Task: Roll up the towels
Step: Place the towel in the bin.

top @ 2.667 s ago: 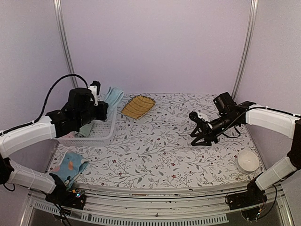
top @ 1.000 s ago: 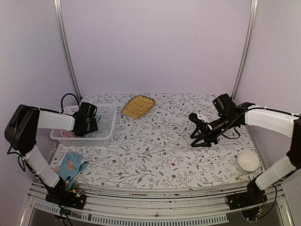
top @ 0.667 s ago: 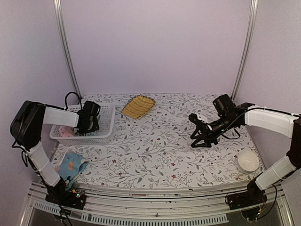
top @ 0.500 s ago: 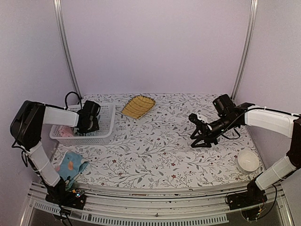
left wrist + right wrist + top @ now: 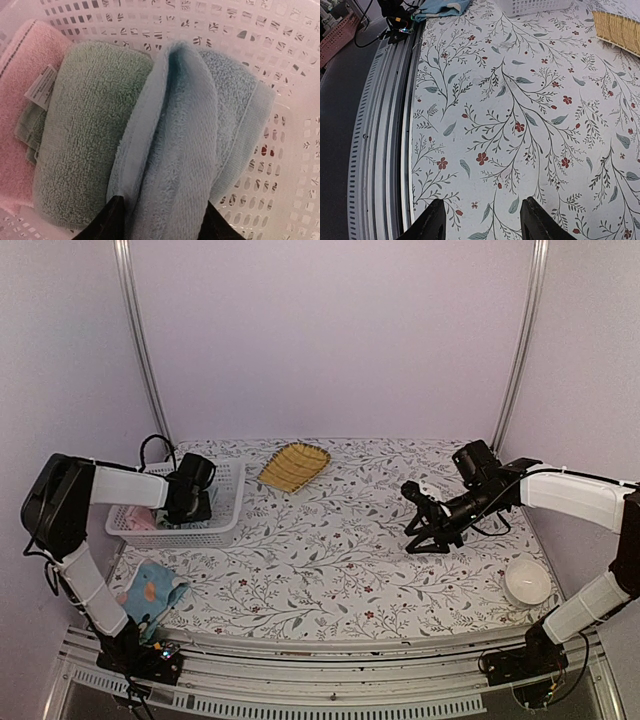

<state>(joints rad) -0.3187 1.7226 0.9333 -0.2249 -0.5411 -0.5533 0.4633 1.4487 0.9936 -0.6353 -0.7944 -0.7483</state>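
- Far left, near corner of the table point(image 5: 330, 565): the small printed towel point(image 5: 150, 592) is lying in a loose bunch right by the front edge, right beside my left arm's base. My right wrist cam catches only a blue scrap of it at the top of the view point(image 5: 439, 7).
- Just behind that is the white mesh basket point(image 5: 228, 512), and my left gripper point(image 5: 190, 504) is dipped down into it.
- The left wrist cam looks straight into the basket point(image 5: 282, 75). Three towels are packed side by side in there: a pink towel point(image 5: 20, 115) on the left, a green towel point(image 5: 80, 135) in the middle, and the plain light-blue towel point(image 5: 185, 145) on the right, with empty basket floor between it and the wall.
- The left gripper point(image 5: 165, 226) has its jaws spread wide, one tip on each side of the light-blue towel. The cloth sits fat and unsquashed between them, so I read that as let go, not clamped.
- Moving right, the yellow ribbed tray point(image 5: 293, 466) sits toward the back of the table, near the basket but not touching it. One corner of it shows on the right wrist cam point(image 5: 620, 30).
- Right of centre, my right gripper point(image 5: 418, 530) hangs low over bare floral tablecloth point(image 5: 520, 125). The wrist view shows its jaws parted point(image 5: 484, 220) with nothing between them.
- Far right, near the front edge, there's a white bowl point(image 5: 527, 582), well apart from that gripper.
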